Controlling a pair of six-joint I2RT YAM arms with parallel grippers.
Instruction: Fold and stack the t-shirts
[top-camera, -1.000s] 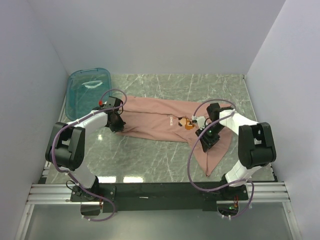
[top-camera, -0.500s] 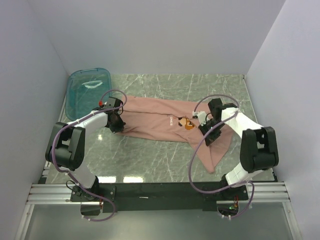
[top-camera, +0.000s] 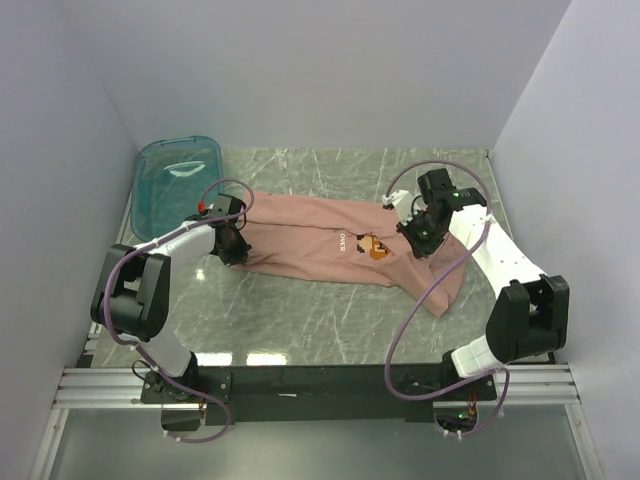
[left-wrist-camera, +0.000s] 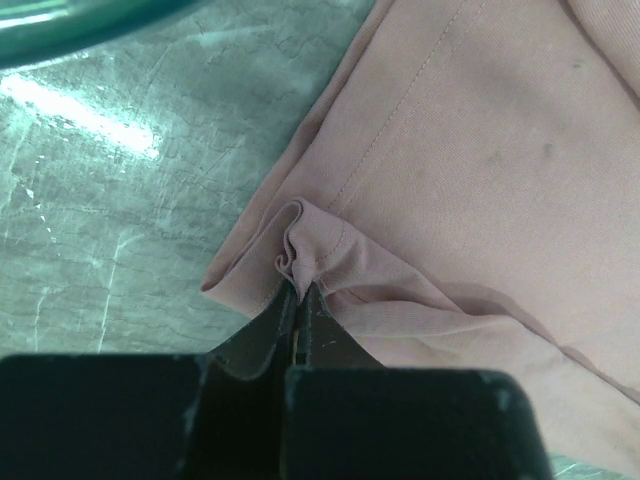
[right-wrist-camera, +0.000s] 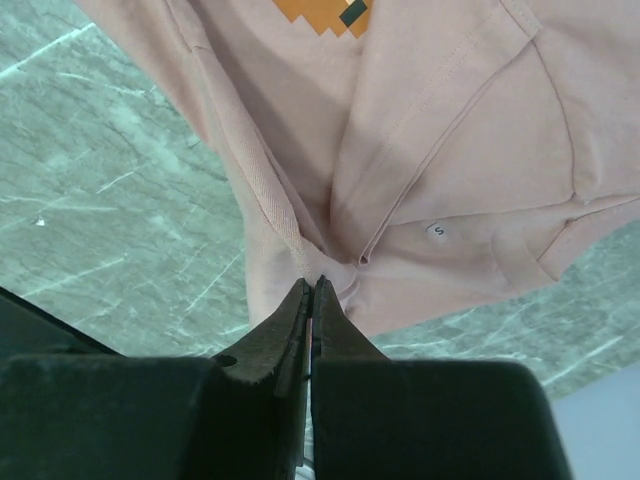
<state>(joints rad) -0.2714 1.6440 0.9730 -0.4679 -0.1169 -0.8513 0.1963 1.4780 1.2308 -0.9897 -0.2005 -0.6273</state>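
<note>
One dusty-pink t-shirt (top-camera: 310, 235) lies stretched across the middle of the marble table, print and white lettering (top-camera: 365, 245) facing up. My left gripper (top-camera: 234, 246) is shut on a pinched fold of the shirt's left edge; the left wrist view shows the bunched cloth (left-wrist-camera: 305, 250) between the jaws of the gripper (left-wrist-camera: 302, 292). My right gripper (top-camera: 418, 238) is shut on the shirt's right part near the collar and holds it lifted. In the right wrist view the cloth (right-wrist-camera: 400, 170) hangs from the closed gripper (right-wrist-camera: 312, 283), with the orange print (right-wrist-camera: 325, 12) at the top.
A teal see-through plastic tub (top-camera: 178, 180) stands at the back left, its rim showing in the left wrist view (left-wrist-camera: 70, 22). White walls close in the left, back and right. The marble table (top-camera: 300, 320) lies bare in front of the shirt.
My right gripper has moved back and up, lifting the shirt's right part with it. The hanging cloth at the front right has drawn up. The left gripper has not moved.
</note>
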